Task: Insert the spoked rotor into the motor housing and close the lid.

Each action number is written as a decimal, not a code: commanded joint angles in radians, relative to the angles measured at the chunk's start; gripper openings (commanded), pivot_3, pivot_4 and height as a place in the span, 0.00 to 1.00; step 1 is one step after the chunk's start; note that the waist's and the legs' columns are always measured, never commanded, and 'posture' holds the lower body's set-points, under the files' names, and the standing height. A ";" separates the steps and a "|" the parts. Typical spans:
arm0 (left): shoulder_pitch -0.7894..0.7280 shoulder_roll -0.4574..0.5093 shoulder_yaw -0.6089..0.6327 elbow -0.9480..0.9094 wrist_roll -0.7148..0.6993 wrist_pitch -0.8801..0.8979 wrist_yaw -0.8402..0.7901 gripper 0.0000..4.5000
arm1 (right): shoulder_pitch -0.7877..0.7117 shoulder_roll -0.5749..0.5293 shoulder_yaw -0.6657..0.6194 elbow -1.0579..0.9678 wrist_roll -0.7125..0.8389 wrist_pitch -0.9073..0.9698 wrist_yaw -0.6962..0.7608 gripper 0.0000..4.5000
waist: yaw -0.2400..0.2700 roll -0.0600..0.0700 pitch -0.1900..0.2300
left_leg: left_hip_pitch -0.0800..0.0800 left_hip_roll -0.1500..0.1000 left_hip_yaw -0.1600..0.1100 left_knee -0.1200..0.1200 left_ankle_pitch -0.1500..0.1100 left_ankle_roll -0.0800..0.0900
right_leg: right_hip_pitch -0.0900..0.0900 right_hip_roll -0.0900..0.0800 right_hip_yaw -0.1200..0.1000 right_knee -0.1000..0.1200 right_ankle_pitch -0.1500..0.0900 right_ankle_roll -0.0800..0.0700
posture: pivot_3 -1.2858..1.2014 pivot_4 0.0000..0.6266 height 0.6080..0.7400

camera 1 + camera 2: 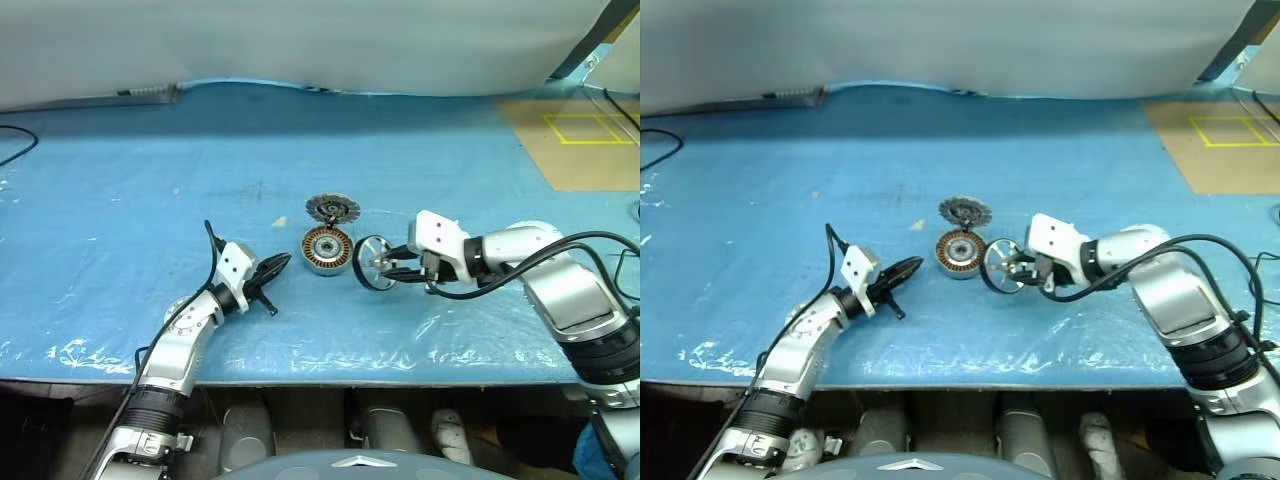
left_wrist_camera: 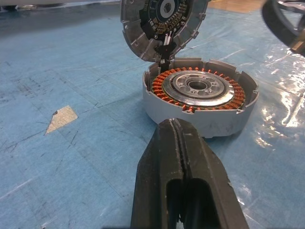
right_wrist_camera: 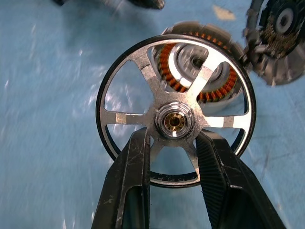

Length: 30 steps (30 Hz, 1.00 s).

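Landmark: the motor housing (image 1: 327,249), a short round can sitting open on the blue table (image 1: 120,170), copper windings showing around its hub.

Lid: the lid (image 1: 332,209) stands tipped up at the far edge of the housing, joined to it there, so the mouth of the housing is uncovered.

Rotor: the spoked rotor (image 3: 175,109) is held just to the right of the housing, off the table, standing on edge instead of lying flat (in the right wrist view the windings show through its spokes).

Right jaws: the right gripper (image 3: 174,143) pinches the rotor, one finger on each side of the hub, gripping across the spokes.

Left jaws: the left gripper (image 2: 180,143) is pressed together and holds nothing; it rests just left of the housing, pointing at its side wall.

Key relation: the rotor's axle runs roughly level, while the housing's hub points up. The housing lies to the left of the held rotor, very near.

Nearer arm: the right one, since it already carries the rotor.

Next move, as I judge it: tip the rotor flat, centre it over the hub, then lower.

Risk: the upright lid stands close to the path.
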 commanded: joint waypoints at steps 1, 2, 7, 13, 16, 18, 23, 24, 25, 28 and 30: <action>-0.007 0.003 0.002 -0.021 -0.007 -0.029 -0.009 0.00 | -0.058 0.058 0.040 -0.020 -0.027 0.029 -0.073 0.23 | 0.003 0.000 0.000 | 0.001 0.000 0.000 0.000 0.001 -0.001 | 0.000 0.000 0.000 0.000 0.000 0.000 | 0.52 0.24 1.00; -0.007 0.003 0.001 -0.022 -0.005 -0.031 -0.009 0.00 | -0.068 0.071 0.049 -0.010 -0.032 0.032 -0.086 0.23 | 0.003 0.000 0.000 | 0.001 0.000 0.000 0.000 0.001 -0.002 | 0.000 0.000 0.000 0.000 0.000 0.000 | 0.52 0.24 1.00; 0.009 0.000 -0.011 -0.030 0.004 -0.047 -0.009 0.00 | -0.149 0.145 0.099 0.095 -0.065 0.014 -0.140 0.23 | 0.004 0.000 0.000 | -0.001 0.000 0.000 0.000 0.001 -0.002 | -0.001 0.000 0.000 -0.001 0.000 0.000 | 0.52 0.24 1.00; 0.020 -0.005 -0.015 -0.034 0.006 -0.055 0.000 0.00 | -0.188 0.170 0.122 0.193 -0.094 -0.033 -0.144 0.23 | 0.004 0.000 0.000 | 0.000 0.000 0.000 0.000 0.001 -0.002 | -0.001 0.000 0.000 -0.001 0.000 0.000 | 0.52 0.24 1.00; 0.025 -0.007 -0.016 -0.036 0.007 -0.055 0.004 0.00 | -0.186 0.164 0.128 0.213 -0.102 -0.048 -0.129 0.23 | 0.003 0.000 0.000 | -0.001 0.000 0.000 0.000 0.001 -0.002 | -0.001 0.000 0.000 -0.001 0.000 0.000 | 0.52 0.24 1.00; 0.028 -0.009 -0.017 -0.038 0.008 -0.054 0.006 0.00 | -0.183 0.157 0.130 0.215 -0.105 -0.051 -0.117 0.23 | 0.004 0.000 0.000 | 0.000 0.000 0.000 0.000 0.001 -0.002 | -0.001 0.000 0.000 -0.001 0.000 0.000 | 0.52 0.24 1.00; 0.032 -0.015 -0.021 -0.041 0.008 -0.051 0.008 0.00 | -0.178 0.142 0.129 0.209 -0.110 -0.047 -0.096 0.23 | 0.004 0.000 0.000 | 0.000 0.000 0.000 0.000 0.001 -0.002 | -0.001 0.000 0.000 -0.001 0.000 0.000 | 0.52 0.24 1.00; 0.032 -0.015 -0.022 -0.041 0.008 -0.051 0.007 0.00 | -0.177 0.137 0.129 0.207 -0.113 -0.049 -0.092 0.23 | 0.004 0.000 0.000 | 0.000 0.000 0.000 0.000 0.001 -0.002 | -0.001 0.000 0.000 -0.001 0.000 0.000 | 0.52 0.24 1.00; 0.032 -0.016 -0.022 -0.041 0.008 -0.051 0.007 0.00 | -0.176 0.134 0.129 0.205 -0.114 -0.049 -0.090 0.23 | 0.004 0.000 0.000 | 0.000 0.000 0.000 0.000 0.001 -0.002 | -0.001 0.000 0.000 -0.001 0.000 0.000 | 0.52 0.24 1.00; 0.029 -0.016 -0.021 -0.039 0.007 -0.050 0.007 0.00 | -0.174 0.127 0.128 0.200 -0.113 -0.043 -0.082 0.23 | 0.004 0.000 0.000 | 0.000 0.000 0.000 0.000 0.001 -0.002 | -0.001 0.000 0.000 -0.001 0.000 0.000 | 0.52 0.24 1.00; 0.027 -0.015 -0.020 -0.034 0.008 -0.053 0.007 0.00 | -0.173 0.120 0.133 0.201 -0.119 -0.047 -0.078 0.23 | 0.004 0.000 0.000 | 0.000 0.000 0.000 0.000 0.001 -0.002 | -0.001 0.000 0.000 -0.001 0.000 0.000 | 0.52 0.24 1.00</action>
